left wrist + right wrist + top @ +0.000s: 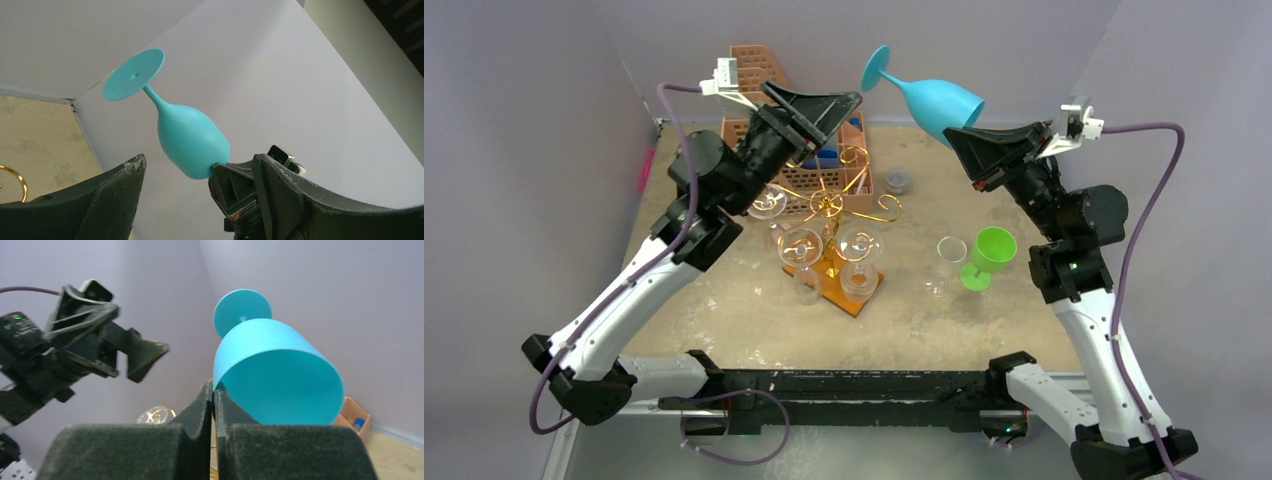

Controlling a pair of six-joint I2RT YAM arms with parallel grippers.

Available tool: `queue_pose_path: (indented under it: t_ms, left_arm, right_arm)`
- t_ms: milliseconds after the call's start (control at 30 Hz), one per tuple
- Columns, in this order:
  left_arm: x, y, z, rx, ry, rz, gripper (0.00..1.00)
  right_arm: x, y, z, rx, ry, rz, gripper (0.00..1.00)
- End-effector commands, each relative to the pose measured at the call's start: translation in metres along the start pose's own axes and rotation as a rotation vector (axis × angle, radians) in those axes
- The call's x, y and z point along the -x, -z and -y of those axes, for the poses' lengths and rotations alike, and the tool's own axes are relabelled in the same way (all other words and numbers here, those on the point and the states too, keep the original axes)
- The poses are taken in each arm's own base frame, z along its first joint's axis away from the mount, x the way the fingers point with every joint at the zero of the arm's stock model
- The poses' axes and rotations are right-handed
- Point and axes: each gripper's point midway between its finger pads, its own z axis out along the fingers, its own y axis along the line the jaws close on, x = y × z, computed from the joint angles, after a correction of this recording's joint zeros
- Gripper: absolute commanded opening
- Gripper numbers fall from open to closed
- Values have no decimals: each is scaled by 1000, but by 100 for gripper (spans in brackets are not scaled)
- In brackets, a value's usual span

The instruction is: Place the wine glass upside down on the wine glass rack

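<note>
Teal plastic wine glass (929, 98) hangs tilted in the air, rim pinched by the right gripper (959, 140); its foot faces the left gripper (844, 106), spread wide, likely for a handover; the wine glass rack (829, 205) stands below.

A peach-orange perforated plastic organizer (754, 68) stands at the far side of the sandy-brown table (714, 305), with a blue object (828, 157) inside. Just right of it sits a small dark cup (897, 180). Nearer, a green plastic goblet (990, 255) stands upright beside a clear glass (948, 262).
</note>
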Motion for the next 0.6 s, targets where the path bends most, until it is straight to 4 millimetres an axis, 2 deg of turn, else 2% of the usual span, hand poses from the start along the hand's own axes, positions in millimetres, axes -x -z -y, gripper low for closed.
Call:
queue_pose_path:
  t_ms: [0, 167, 233, 300, 333, 467, 567]
  left_arm:
    - [14, -22, 20, -76, 60, 80, 74]
    - [5, -45, 19, -95, 64, 83, 65]
    - [4, -49, 17, -84, 64, 103, 62]
    - [8, -50, 21, -108, 43, 141, 52]
    - [11, -50, 23, -115, 40, 161, 50]
    - [17, -52, 25, -123, 39, 213, 48]
    - [21, -54, 19, -97, 35, 246, 48]
  right_arm:
    - [25, -7, -33, 162, 34, 52, 0]
    - [27, -11, -36, 189, 11, 59, 0]
    - [27, -11, -36, 187, 8, 62, 0]
    - [26, -11, -36, 190, 6, 63, 0]
    - [25, -12, -35, 190, 2, 64, 0]
    - [25, -14, -34, 195, -20, 75, 0]
    - [27, -15, -35, 207, -37, 88, 0]
